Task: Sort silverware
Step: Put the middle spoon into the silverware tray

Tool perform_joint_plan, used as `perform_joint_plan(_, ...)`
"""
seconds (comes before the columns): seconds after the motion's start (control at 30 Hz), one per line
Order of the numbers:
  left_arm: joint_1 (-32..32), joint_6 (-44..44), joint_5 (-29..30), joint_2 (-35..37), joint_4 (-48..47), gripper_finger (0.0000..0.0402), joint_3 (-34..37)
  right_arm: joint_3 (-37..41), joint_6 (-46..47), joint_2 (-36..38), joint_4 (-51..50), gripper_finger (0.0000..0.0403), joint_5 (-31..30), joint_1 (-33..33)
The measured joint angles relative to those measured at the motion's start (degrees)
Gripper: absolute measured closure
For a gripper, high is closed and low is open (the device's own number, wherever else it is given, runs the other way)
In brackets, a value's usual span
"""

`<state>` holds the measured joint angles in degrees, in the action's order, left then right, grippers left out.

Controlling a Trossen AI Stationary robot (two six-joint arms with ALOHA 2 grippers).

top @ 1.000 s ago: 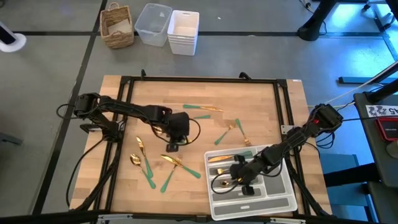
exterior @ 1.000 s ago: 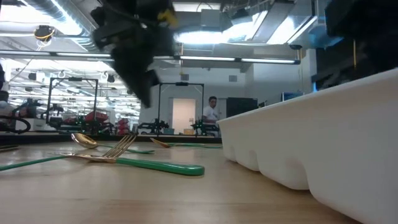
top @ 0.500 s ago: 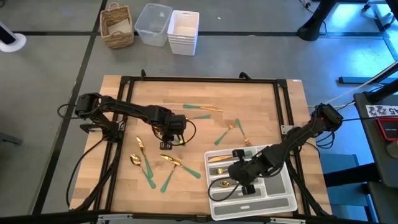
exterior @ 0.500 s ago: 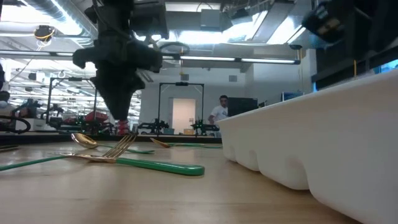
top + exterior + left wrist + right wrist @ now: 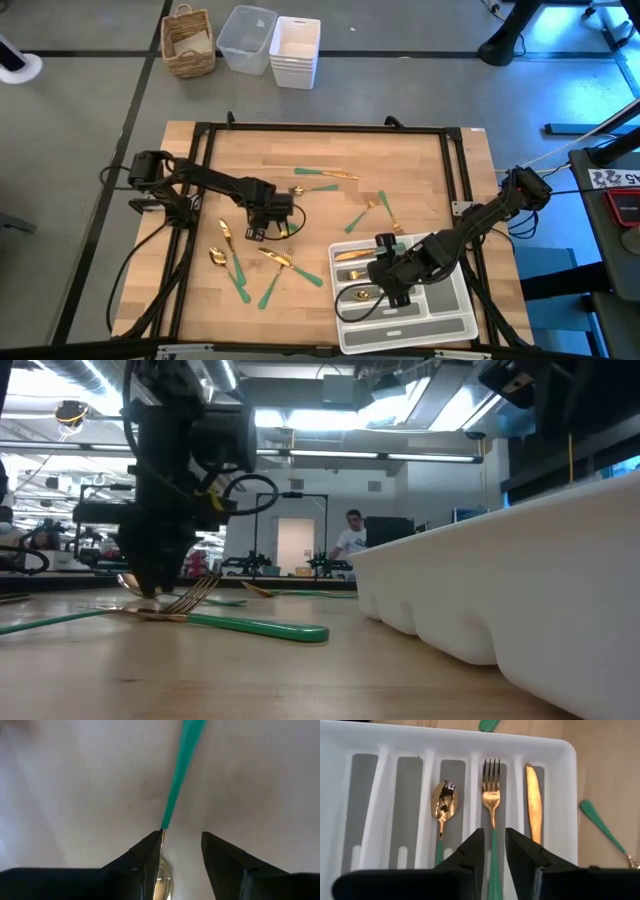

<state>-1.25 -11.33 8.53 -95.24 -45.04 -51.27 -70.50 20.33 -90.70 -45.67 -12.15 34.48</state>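
Gold silverware with green handles lies scattered on the wooden table: a fork point(image 5: 283, 260), a spoon point(image 5: 215, 257) and a knife point(image 5: 330, 175) among them. My left gripper point(image 5: 256, 232) is low over the table's left middle, open and pointing down. One piece lies between its fingers, gold head point(image 5: 161, 870) close in, green handle point(image 5: 177, 785) running away. My right gripper point(image 5: 385, 288) hangs open over the white tray point(image 5: 400, 330). Its fingers stand on either side of the handle of a fork point(image 5: 491, 795) lying in a compartment. A spoon point(image 5: 442, 802) and a knife point(image 5: 532, 802) lie in the neighbouring slots. My left gripper comes from above, fingers point(image 5: 145, 855) pointing down on either side of the piece where gold head meets green handle point(image 5: 163, 827). The piece lies flat on the table close against one finger's inner edge. Whether that finger touches it, I cannot tell.
A black frame point(image 5: 320, 128) runs round the tabletop. Beyond the far edge stand a wicker basket point(image 5: 188, 40), a clear bin point(image 5: 246, 38) and a white stack point(image 5: 295, 50). In the low view the tray's wall point(image 5: 520, 590) fills the right; a person point(image 5: 350, 540) stands far back.
My left gripper has gone toward the table's left edge and come down close to the tabletop, over a piece of silverware. Its fingers have opened on the way.
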Motion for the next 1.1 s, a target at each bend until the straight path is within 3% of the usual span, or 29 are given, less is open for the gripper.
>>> perform_joint_plan(0.77, -2.3, -1.36, -0.34, 1.18, 2.64, 0.027, -1.22, 0.0, -0.11, 0.0, -0.75, 0.0323, -1.21, 0.0)
perform_joint_plan(1.1, -4.41, -2.11, -0.87, 0.98, 7.22, 0.027, 1.77, 0.0, -0.13, 0.16, -1.4, 0.0323, -1.18, 0.0)
